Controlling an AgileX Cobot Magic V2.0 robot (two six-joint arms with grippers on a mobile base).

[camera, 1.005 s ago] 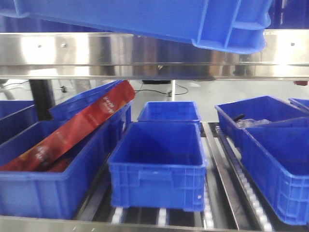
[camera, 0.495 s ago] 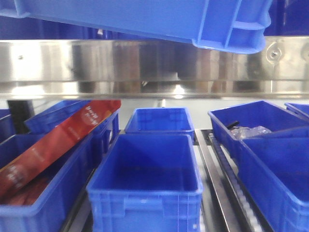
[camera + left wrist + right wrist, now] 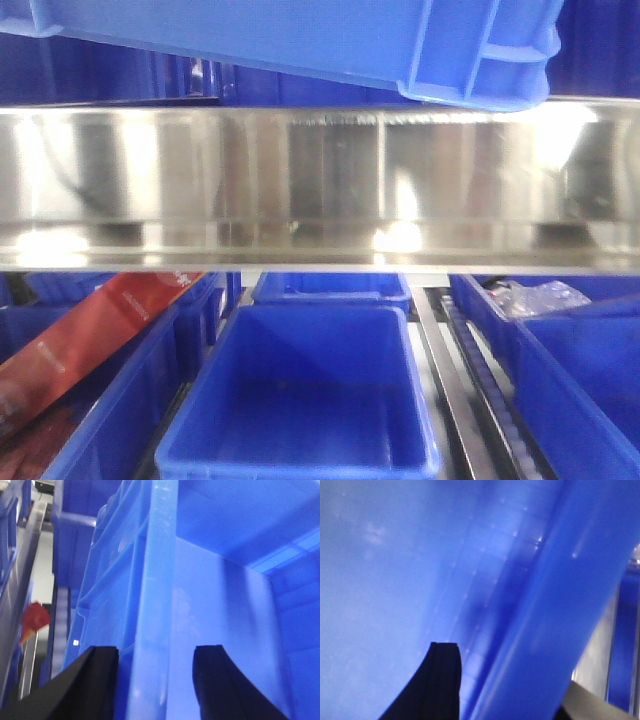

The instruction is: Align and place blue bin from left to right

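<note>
Steel shelf beam (image 3: 320,180) is looming larger than a second ago: we are closing on it. We are holding the blue bin (image 3: 300,35) high and tilted; left gripper (image 3: 157,652) is clamping its rim wall, right gripper (image 3: 490,680) closure we cannot tell.

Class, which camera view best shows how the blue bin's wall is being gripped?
The left wrist view: the left gripper's two black fingers straddle the blue bin's rimmed wall. The right wrist view shows one dark finger against blurred blue. The front view shows only the bin's outer side, no gripper.
</note>
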